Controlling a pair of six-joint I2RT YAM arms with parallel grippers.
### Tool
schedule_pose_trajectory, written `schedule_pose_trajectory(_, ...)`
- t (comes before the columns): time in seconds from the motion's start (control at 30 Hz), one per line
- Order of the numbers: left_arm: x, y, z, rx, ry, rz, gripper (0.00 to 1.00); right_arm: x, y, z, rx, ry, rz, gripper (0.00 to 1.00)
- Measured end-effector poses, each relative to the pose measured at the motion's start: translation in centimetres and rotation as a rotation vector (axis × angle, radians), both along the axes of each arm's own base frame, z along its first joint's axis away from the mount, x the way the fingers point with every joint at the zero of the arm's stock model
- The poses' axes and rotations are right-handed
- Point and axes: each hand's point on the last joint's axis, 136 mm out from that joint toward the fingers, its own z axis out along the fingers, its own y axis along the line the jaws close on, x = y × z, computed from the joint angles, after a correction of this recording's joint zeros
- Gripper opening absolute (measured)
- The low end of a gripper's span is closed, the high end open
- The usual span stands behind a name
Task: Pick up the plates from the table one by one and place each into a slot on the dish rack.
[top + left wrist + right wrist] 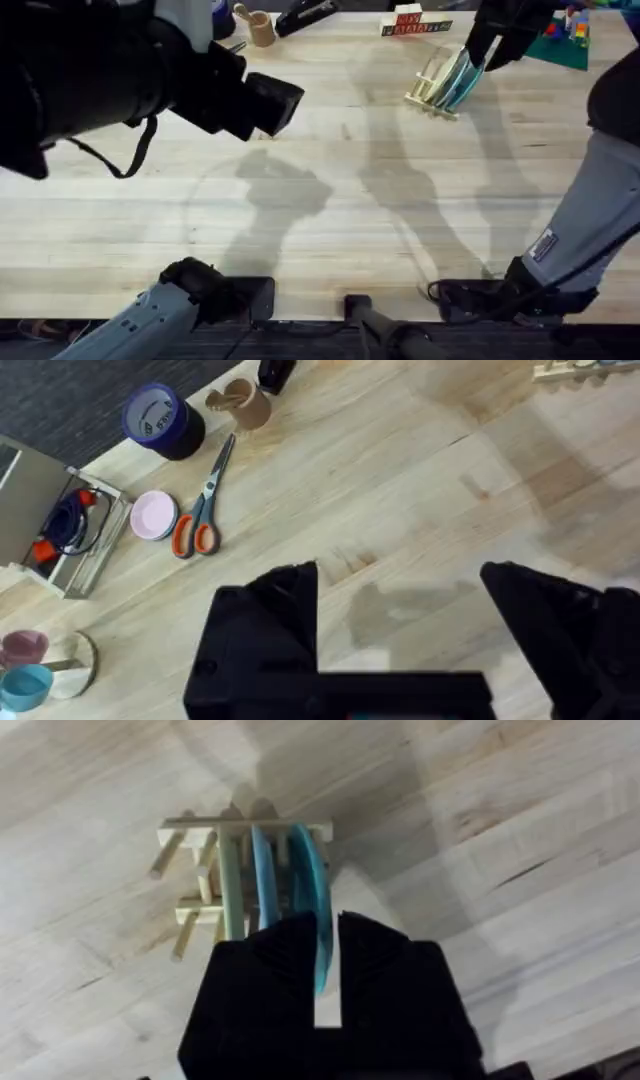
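Near the far right corner of the table point(330, 200), the dish rack point(432, 88) holds three plates on edge: a pale green plate, the pale blue plate point(262, 870) and the teal plate point(312, 900). The right gripper point(325, 965) is slightly open around the teal plate's rim. The left gripper point(400, 630) hangs above bare planks, fingers spread.

Pale wood table point(330, 190) with visible grain, pale wooden rack point(205, 870) holding a pale green plate, a sky-blue plate point(262, 870) and a teal plate point(312, 900), black right gripper point(328, 1010), black left gripper point(400, 630), orange-handled scissors point(200, 520), blue-purple tape roll point(160, 420), pink lid point(153, 515).
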Motion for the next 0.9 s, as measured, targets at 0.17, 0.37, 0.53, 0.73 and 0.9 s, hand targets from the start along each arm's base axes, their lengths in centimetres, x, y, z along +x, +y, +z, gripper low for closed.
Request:
schedule_pose_trajectory(0.17, 0.0, 0.0, 0.0, 0.0, 0.0, 0.0, 0.992, -0.9, 0.0, 0.7, 0.002, 0.026, 0.0, 0.151)
schedule_pose_trajectory(0.37, 0.0, 0.0, 0.0, 0.0, 0.0, 0.0, 0.993, -1.7, 0.0, 5.2, 0.005, -0.04, 0.0, 0.482)
schedule_pose_trajectory(0.53, 0.0, 0.0, 0.0, 0.0, 0.0, 0.0, 0.992, -2.8, 0.0, 10.9, 0.007, -0.172, 0.001, 0.851)
schedule_pose_trajectory(0.73, 0.0, 0.0, 0.0, 0.0, 0.0, 0.0, 0.993, -3.8, 0.1, 14.5, 0.019, -0.274, 0.008, 0.996)
schedule_pose_trajectory(0.9, 0.0, 0.0, 0.0, 0.0, 0.0, 0.0, 0.993, -4.5, 0.8, 16.0, 0.029, -0.313, 0.05, 0.996)
